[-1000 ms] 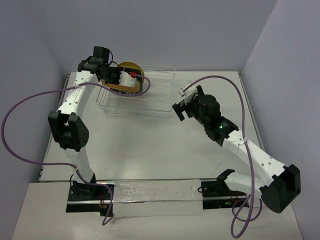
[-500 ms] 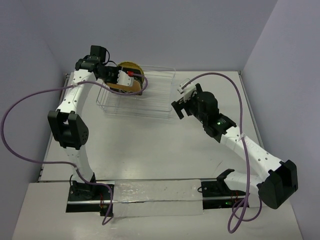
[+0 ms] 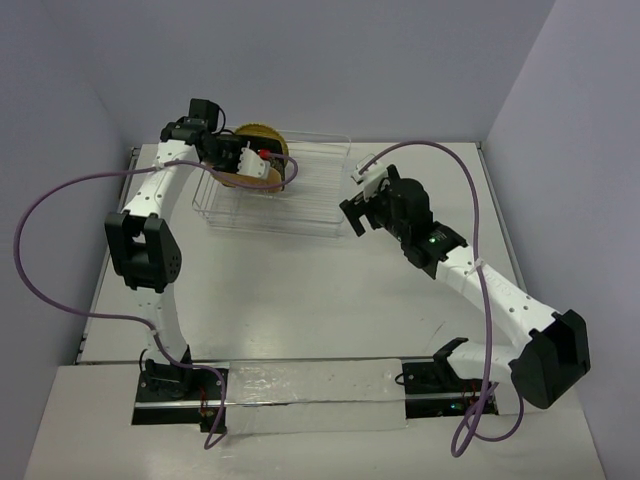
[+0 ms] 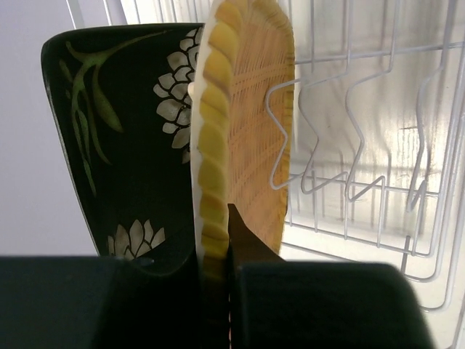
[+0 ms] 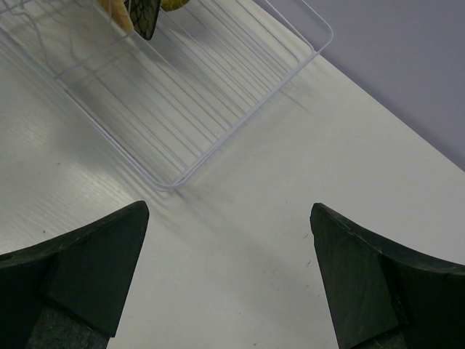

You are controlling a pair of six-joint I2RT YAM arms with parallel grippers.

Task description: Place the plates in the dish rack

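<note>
The dish rack (image 3: 300, 195) is sitting on the table (image 3: 300, 300), toward 11 o'clock from the table's middle. Plates are standing on edge in the rack's 9 o'clock end. In the left wrist view, the square plate (image 4: 123, 131) is standing at 9 o'clock of the round plate (image 4: 247, 123), just beside it. The rack's prongs are rising at 3 o'clock of the round plate. The left fingers (image 4: 251, 243) are sitting at the round plate's 6 o'clock edge, one on each face. The right fingers (image 5: 87, 254) are hanging above the table at 3 o'clock of the rack, near its right end and apart from it.
</note>
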